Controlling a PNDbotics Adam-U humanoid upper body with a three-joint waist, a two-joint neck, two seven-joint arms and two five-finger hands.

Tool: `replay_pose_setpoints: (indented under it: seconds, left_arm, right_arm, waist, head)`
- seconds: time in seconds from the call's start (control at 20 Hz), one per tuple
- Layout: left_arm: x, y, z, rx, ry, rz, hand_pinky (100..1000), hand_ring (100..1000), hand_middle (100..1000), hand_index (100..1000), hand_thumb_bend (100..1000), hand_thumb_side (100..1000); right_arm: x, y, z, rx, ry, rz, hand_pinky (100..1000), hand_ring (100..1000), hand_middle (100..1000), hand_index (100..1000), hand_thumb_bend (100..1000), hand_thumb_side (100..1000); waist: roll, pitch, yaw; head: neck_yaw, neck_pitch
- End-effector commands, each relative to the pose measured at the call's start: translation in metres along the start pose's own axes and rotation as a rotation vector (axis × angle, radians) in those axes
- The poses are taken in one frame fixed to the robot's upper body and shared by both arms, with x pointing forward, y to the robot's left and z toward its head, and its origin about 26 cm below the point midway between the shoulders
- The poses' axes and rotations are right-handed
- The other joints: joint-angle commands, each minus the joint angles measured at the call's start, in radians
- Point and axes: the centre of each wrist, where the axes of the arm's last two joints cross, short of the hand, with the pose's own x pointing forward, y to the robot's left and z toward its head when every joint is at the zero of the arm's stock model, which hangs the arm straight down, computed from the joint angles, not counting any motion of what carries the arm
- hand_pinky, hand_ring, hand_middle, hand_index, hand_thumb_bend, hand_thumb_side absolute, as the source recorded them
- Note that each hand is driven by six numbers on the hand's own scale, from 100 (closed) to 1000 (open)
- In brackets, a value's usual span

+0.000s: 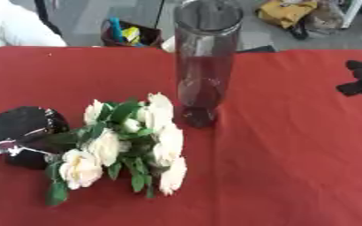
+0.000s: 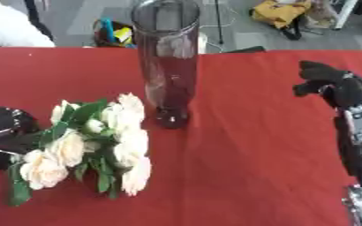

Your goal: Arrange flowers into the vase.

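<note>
Right now you have one tall, clear glass cylinder vase [image 1: 205,62] standing upright near the middle of the red tablecloth [image 1: 292,154], and one bunch of cream-white roses with green leaves [image 1: 130,141] lying on the cloth just to the left of the vase's base. You can count roughly eight or nine blooms, though they overlap and the exact number is hard to settle. The vase holds no flowers. Your two hands both show. Your black left hand [image 1: 22,132] sits at the left edge, right against the stem end of the bunch, with its fingers curled around the stems, holding them. Your black right hand [image 2: 331,86] hangs over the right side of the cloth, well apart from the vase and the flowers, fingers bent inward and grasping nothing; in the left eye view it is cut off by the frame edge, while the right eye view shows it with the silver and black forearm running down to the lower corner. Beyond the far edge of the table you see grey floor, a dark bin holding coloured things [image 1: 130,34], and a yellow bag [image 1: 288,12].
</note>
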Motion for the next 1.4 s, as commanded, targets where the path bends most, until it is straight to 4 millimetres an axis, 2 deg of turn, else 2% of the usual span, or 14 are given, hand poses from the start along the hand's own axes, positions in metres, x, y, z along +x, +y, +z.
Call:
replay_pose_setpoints:
  seconds: [0.05, 0.2, 0.3, 0.4, 0.45, 0.6, 0.75, 0.9, 1.05, 1.4]
  left_arm:
    - [-0.0039, 0.0095, 0.0009, 0.031, 0.014, -0.025, 110, 233, 359, 560, 100, 604]
    - [-0.0035, 0.0079, -0.0002, 0.031, 0.021, -0.023, 100, 199, 319, 520, 100, 606]
    - [-0.0027, 0.0073, -0.0016, 0.031, 0.022, -0.022, 100, 130, 244, 448, 100, 608]
    - [-0.0018, 0.0071, -0.0029, 0.032, 0.021, -0.023, 100, 100, 213, 418, 100, 610]
    - [-0.0015, 0.0071, -0.0034, 0.033, 0.020, -0.023, 100, 100, 163, 370, 100, 604]
    - [-0.0007, 0.0067, -0.0044, 0.040, 0.013, -0.019, 100, 100, 100, 287, 100, 604]
    - [0.0004, 0.0066, -0.0049, 0.054, 0.001, -0.014, 100, 100, 100, 188, 100, 599]
    - [0.0018, 0.0060, -0.0048, 0.060, -0.019, -0.013, 100, 100, 100, 144, 100, 629]
    - [0.0017, 0.0064, -0.0031, 0.065, -0.040, -0.014, 100, 100, 100, 105, 290, 633]
    - [0.0010, 0.0149, 0.0037, 0.121, -0.079, 0.029, 100, 100, 100, 100, 215, 604]
  right_arm:
    - [0.0055, -0.0025, -0.0036, 0.005, -0.028, 0.003, 680, 854, 494, 726, 100, 1000]
    - [0.0054, -0.0029, -0.0034, 0.002, -0.026, 0.005, 680, 854, 494, 726, 100, 1000]
    - [0.0053, -0.0030, -0.0032, 0.002, -0.025, 0.005, 680, 854, 494, 727, 100, 1000]
    - [0.0053, -0.0032, -0.0031, 0.000, -0.024, 0.006, 680, 854, 493, 727, 100, 1000]
    - [0.0052, -0.0033, -0.0030, -0.001, -0.023, 0.006, 680, 855, 493, 727, 100, 1000]
    - [0.0052, -0.0033, -0.0029, -0.002, -0.022, 0.007, 680, 855, 493, 728, 100, 1000]
    - [0.0051, -0.0034, -0.0028, -0.004, -0.021, 0.007, 681, 855, 493, 728, 100, 1000]
    - [0.0051, -0.0036, -0.0028, -0.006, -0.021, 0.007, 681, 855, 493, 729, 100, 1000]
    - [0.0051, -0.0040, -0.0031, -0.009, -0.022, 0.009, 681, 855, 494, 729, 100, 1000]
    - [0.0049, -0.0039, -0.0024, -0.011, -0.019, 0.008, 681, 856, 494, 730, 100, 1000]
  waist:
    - [0.002, -0.019, 0.001]
    - [0.002, -0.019, 0.000]
    - [0.002, -0.019, -0.001]
    - [0.001, -0.019, -0.002]
    - [0.001, -0.019, -0.002]
    - [0.002, -0.020, -0.004]
    - [0.002, -0.020, -0.005]
    - [0.002, -0.020, -0.007]
    - [0.001, -0.020, -0.008]
    - [0.001, -0.023, -0.005]
  head:
    - [0.005, -0.013]
    - [0.005, -0.013]
    - [0.005, -0.011]
    - [0.006, -0.011]
    - [0.006, -0.010]
    - [0.006, -0.008]
    - [0.006, -0.002]
    - [0.005, 0.005]
    - [-0.005, 0.012]
    - [-0.013, 0.015]
